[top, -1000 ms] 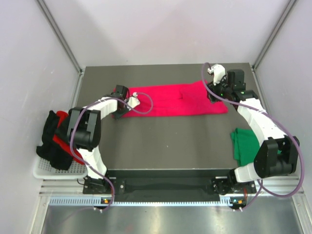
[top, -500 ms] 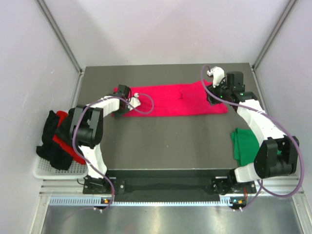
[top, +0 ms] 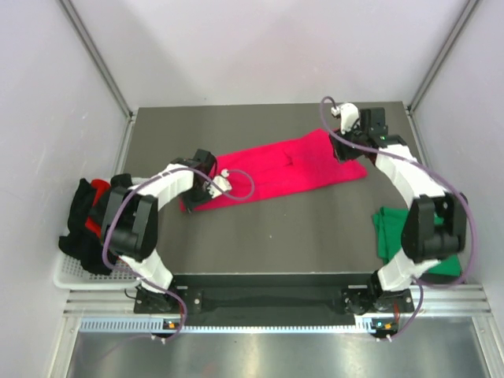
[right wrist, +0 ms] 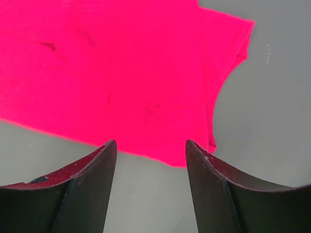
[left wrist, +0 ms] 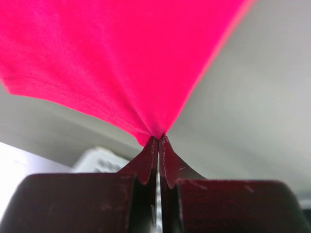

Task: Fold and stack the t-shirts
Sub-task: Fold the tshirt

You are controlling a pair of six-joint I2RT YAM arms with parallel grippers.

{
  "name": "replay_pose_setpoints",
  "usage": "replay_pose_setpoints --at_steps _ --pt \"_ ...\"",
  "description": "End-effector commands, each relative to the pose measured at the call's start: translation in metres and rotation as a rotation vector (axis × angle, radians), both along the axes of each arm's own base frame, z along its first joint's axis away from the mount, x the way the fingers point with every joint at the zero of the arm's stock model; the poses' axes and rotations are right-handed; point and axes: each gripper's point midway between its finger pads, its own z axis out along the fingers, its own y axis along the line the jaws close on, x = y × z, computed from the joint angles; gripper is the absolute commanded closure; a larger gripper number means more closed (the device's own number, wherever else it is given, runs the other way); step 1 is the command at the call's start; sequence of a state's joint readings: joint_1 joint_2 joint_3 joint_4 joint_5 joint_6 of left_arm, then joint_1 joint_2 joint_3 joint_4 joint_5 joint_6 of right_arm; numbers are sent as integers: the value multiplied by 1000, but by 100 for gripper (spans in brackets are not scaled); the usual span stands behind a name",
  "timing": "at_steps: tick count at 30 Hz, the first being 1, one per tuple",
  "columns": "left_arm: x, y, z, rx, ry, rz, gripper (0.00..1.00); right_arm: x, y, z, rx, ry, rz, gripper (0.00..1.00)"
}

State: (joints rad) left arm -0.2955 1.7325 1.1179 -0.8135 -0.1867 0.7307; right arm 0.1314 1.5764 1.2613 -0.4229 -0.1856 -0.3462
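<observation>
At the near right of the dark surface (top: 276, 236) lies the dark green t-shirt (top: 391, 232), folded, partly under the right arm's elbow. Off the near left edge, a white basket (top: 71, 276) holds a heap of black and red t-shirts (top: 88, 224), bunched and unfolded.

Farther in, the left tool (left wrist: 158, 141) is closed tight, its 2 fingers pressed together on a pinch of the crimson-pink t-shirt (top: 291, 165) at that shirt's left end. In the left wrist view the cloth fans out taut from the pinched point, with the hem stitching visible along 1 edge and the grey surface behind it.

The pink shirt stretches as a long band across the middle of the surface, set on a slant: its left end sits nearer, its right end farther back. It looks folded lengthwise, with a small crease near the centre.

At the far right end, the right tool (right wrist: 150, 145) is partly open and grips nothing. It hovers over the sleeve end of the pink shirt, both fingers apart from the cloth, the sleeve edge lying flat below.
</observation>
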Motion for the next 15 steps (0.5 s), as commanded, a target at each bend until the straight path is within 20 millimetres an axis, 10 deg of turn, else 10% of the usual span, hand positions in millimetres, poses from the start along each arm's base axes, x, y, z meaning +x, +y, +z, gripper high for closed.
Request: replay_pose_setpoints --at_steps 1,6,15 --pt "-56 -11 25 -24 94 -10 100 30 -19 -21 -23 67 -68 41" --pt "-93 -33 38 -72 149 -53 100 61 -27 -66 -19 212 -99 42" --pt "-141 -60 43 -80 227 -136 100 98 -43 -86 9 241 -139 42"
